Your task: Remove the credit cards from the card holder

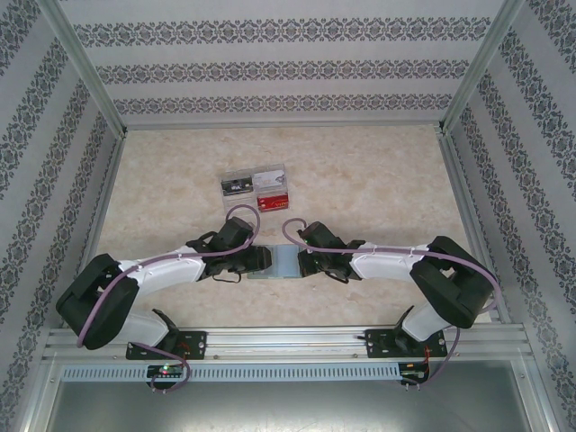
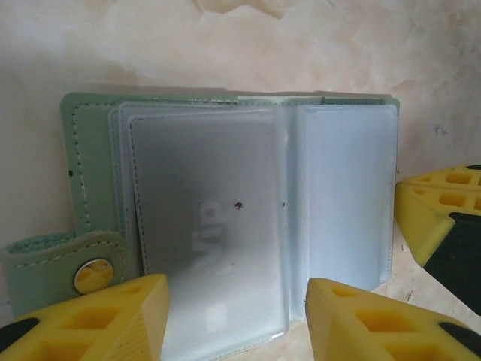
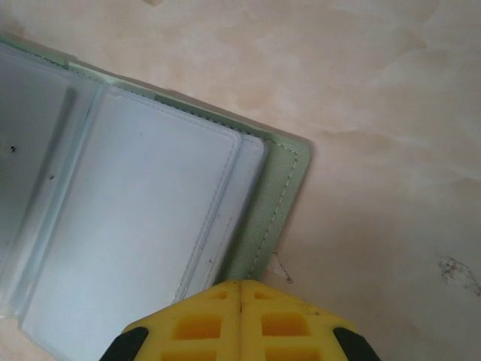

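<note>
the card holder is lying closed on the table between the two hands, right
Not quite: the card holder is open, not closed. The left wrist view shows it spread flat with its inside facing up. It does lie on the table between the left hand and the right hand.

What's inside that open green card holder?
Frosted plastic sleeves fill the card holder. Faint lettering shows through the front sleeve, so a card probably sits there; the frosting hides anything else.
</note>
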Robot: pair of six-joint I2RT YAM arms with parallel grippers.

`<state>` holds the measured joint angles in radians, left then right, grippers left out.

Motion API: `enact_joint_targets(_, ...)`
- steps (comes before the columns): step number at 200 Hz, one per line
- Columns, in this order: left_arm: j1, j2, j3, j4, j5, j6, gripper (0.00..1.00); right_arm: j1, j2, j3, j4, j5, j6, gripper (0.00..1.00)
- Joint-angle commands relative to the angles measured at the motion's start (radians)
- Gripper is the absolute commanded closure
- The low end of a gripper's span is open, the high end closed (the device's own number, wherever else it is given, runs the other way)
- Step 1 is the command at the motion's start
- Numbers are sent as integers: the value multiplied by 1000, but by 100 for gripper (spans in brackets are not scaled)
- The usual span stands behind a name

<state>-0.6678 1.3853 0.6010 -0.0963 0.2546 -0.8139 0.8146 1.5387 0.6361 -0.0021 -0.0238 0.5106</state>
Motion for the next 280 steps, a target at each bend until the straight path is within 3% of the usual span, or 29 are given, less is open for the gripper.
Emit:
enact_joint_targets(1, -9, -21, 18, -23, -44, -2, 48, 9, 17, -8, -1, 24, 17, 99)
enact_joint_targets(78, -9, 7, 25, -64, -75, -7, 48, 9, 31, -6, 0, 22, 20, 99)
enact_joint_targets(157, -9, 49, 22, 4, 3, -7, 48, 11, 33, -1, 1, 8, 25, 99)
enact_joint_targets(219, -15, 47, 20, 88, 80, -4, 33, 13, 37, -1, 2, 1, 31, 99)
enact_joint_targets(280, -26, 51, 44, 99, 95, 3, 30, 12, 29, -10, 10, 11, 41, 99)
